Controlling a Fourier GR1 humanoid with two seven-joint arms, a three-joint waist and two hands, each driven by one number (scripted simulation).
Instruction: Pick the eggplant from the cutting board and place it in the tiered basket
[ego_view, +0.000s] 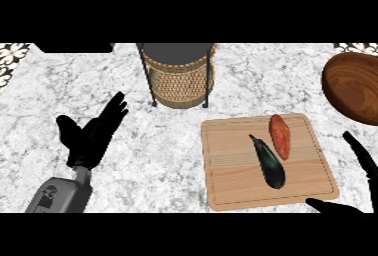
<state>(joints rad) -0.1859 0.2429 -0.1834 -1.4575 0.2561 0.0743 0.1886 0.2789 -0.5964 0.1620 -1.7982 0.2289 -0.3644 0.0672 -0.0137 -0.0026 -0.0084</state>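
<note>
A dark eggplant (269, 162) lies lengthwise on the light wooden cutting board (229, 175), right of centre. An orange-red sweet potato (280, 136) lies beside it, toward the board's far edge. The woven tiered basket (177, 75) in its black wire frame stands at the back, left of the board. My right hand (362, 160) shows at the lower right, open, fingers beside the board's right edge and thumb at its near right corner, touching nothing. My left hand (92, 135) rests open on the left, fingers up, well away from the board.
A large dark wooden bowl (354, 87) sits at the back right, partly out of view. The counter is white-grey marble. Patterned tile shows at the far corners.
</note>
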